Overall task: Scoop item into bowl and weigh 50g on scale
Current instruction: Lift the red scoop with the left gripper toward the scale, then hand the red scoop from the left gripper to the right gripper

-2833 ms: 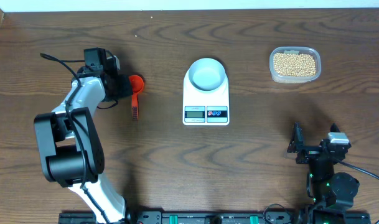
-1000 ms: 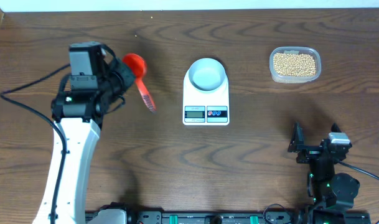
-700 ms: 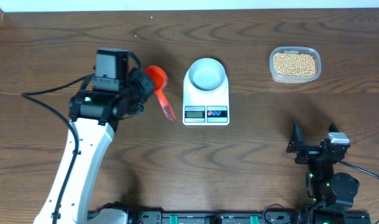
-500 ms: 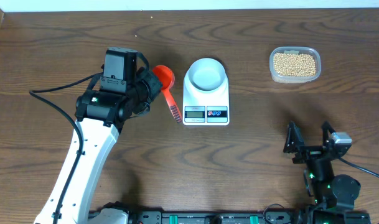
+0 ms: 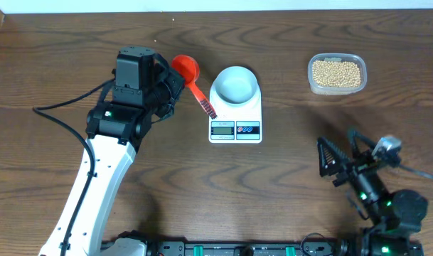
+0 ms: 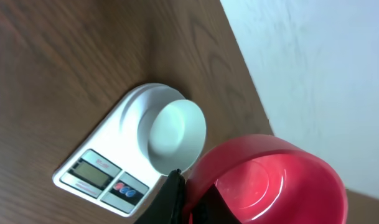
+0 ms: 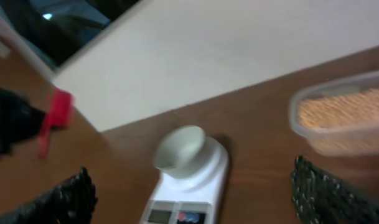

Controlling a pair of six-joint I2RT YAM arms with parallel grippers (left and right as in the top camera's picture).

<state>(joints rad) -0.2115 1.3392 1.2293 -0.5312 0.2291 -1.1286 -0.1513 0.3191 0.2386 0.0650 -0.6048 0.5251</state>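
Note:
My left gripper is shut on a red scoop and holds it above the table just left of the scale; the scoop's handle points down-right toward the scale. In the left wrist view the scoop's cup is empty. The white scale stands mid-table with the empty white bowl on it. The tan beans fill a clear tub at the far right. My right gripper is open near the right front with nothing between its fingers, and it faces the scale, the bowl and the tub.
A black cable trails left of the left arm. The far table edge meets a white wall close behind the bowl and tub. Bare wood lies between the scale and the tub.
The left arm has carried the red scoop rightward, from the far left up to the scale's left side. The right arm has lifted and swung left, now facing the scale.

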